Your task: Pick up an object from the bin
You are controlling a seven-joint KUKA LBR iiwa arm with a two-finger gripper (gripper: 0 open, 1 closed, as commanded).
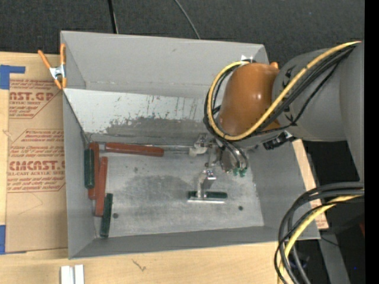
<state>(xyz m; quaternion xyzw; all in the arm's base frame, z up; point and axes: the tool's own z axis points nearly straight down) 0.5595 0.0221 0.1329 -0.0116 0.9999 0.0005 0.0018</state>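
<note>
My gripper (208, 181) hangs just over a small green-handled tool (208, 197), right of ctr on the bin (160, 58) floor. Can't tell whether it's spread or pressed together. Red-handled screwdriver (133, 150) lies behind. Green & red tools (100, 182) sit by the left wall, close together.

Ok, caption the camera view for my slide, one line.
KUKA arm's hand low over a small green-handled tool on the bin floor; red and green tools line the left wall.
</note>
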